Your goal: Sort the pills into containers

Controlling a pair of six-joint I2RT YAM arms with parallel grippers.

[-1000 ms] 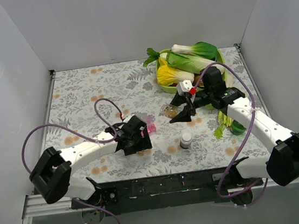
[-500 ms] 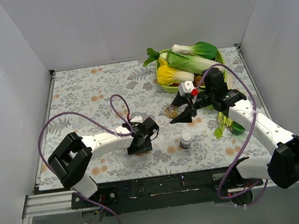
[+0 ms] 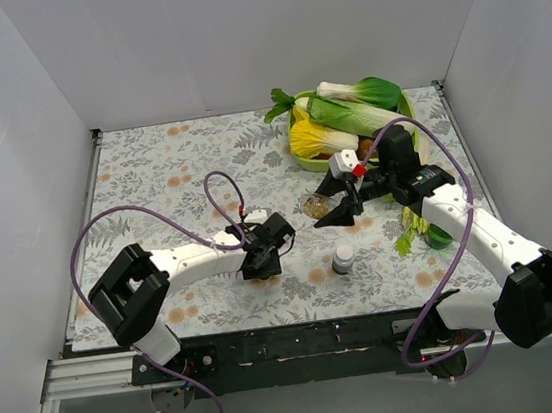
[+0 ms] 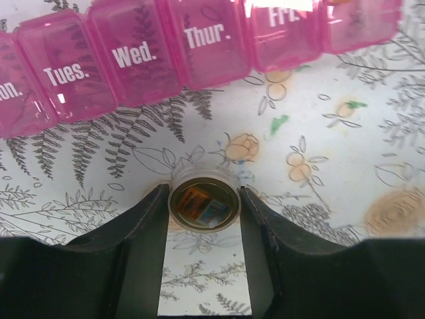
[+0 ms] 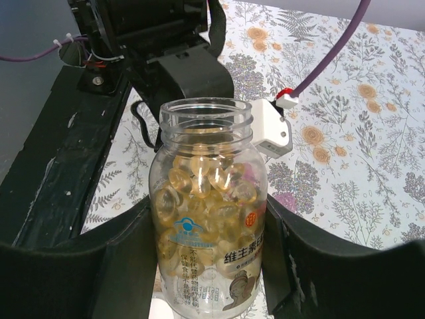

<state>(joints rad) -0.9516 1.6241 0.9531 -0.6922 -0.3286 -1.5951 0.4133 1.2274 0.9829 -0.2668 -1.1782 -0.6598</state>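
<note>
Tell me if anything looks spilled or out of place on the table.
No spill shows. The right tool holds an uncapped bottle of softgels, yet the organiser lids in view look shut. The left tool grips a small pot. Greens lie outside the tray.

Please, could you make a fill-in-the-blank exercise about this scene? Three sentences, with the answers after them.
1. The capsules in the clear bottle that the right fingers clamp are ____ in colour.
2. On the pink pill organiser, the compartment between "Tues." and "Thur." reads ____.
3. The fingers on both sides of the small round clear container belong to the ____ arm.

Answers: yellow; Wed.; left
</note>
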